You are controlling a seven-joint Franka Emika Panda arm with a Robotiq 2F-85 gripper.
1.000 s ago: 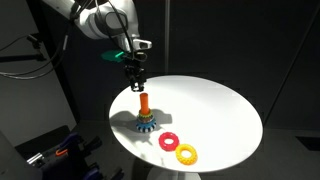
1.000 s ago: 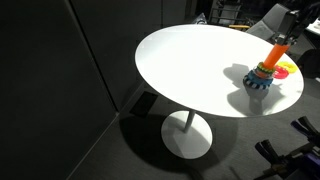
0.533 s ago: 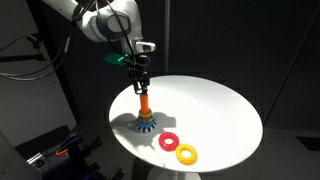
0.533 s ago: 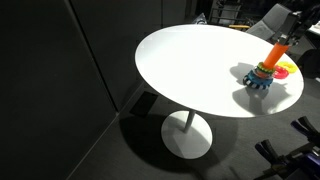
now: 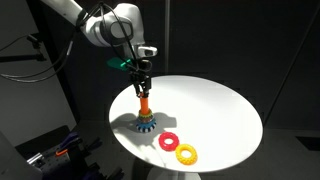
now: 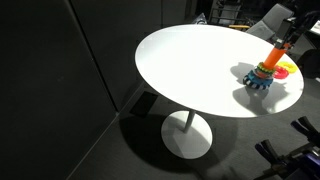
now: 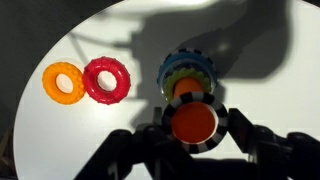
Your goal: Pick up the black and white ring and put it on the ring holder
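Note:
The black and white ring (image 7: 214, 112) sits between my gripper (image 7: 196, 126) fingers, its hole centred over the orange peg top (image 7: 194, 122). The ring holder (image 5: 145, 116) stands near the table's front left edge, with a teal scalloped base (image 7: 170, 68) and coloured rings stacked on it. In both exterior views my gripper (image 5: 140, 86) hangs straight above the peg (image 6: 275, 53), fingers closed on the ring just at the peg's tip.
A red ring (image 7: 106, 79) and a yellow ring (image 7: 64, 83) lie flat on the round white table (image 5: 215, 110), beside the holder (image 5: 168, 141) (image 5: 186, 153). The table edge is close to the holder. Dark surroundings around.
My gripper with the ring has moved slightly sideways and down, coming to the top of the orange peg.

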